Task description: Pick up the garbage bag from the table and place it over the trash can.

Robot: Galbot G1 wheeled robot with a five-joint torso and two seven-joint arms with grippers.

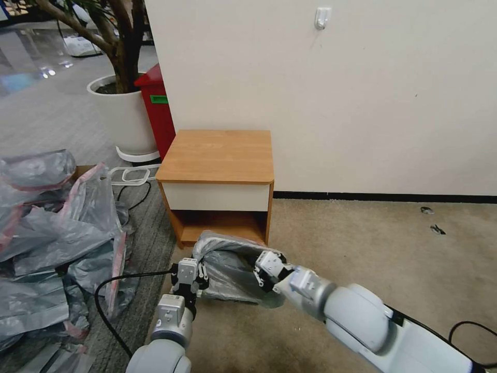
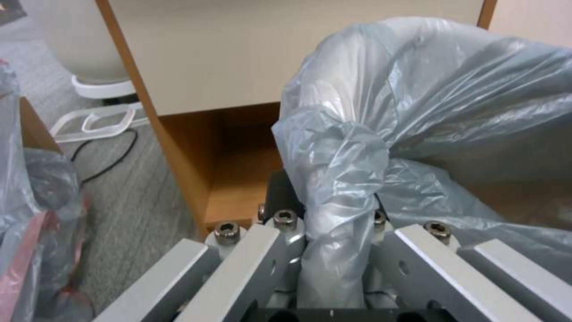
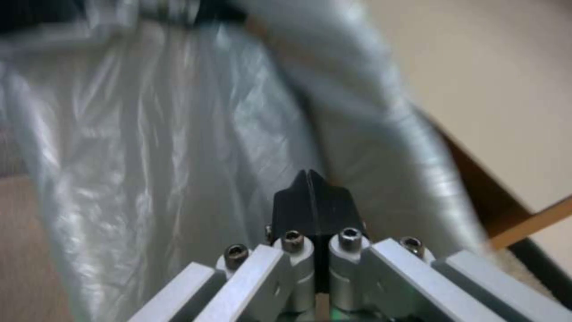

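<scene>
Grey garbage bag (image 1: 228, 269) bunched between left gripper (image 2: 334, 232) jaws; right gripper (image 3: 313, 197) jaws pressed together.

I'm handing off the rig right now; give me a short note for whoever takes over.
Left end effector: shut on the garbage bag, a bunched fold between its fingers.
Right end effector: shut, at the bag's other side.
Bag: off the table, stretched between both arms low in front of its lower shelf.
Trash can: hidden under the bag, so seating is unconfirmed.
Done: pickup.
Left: check the rim is covered, release.
</scene>
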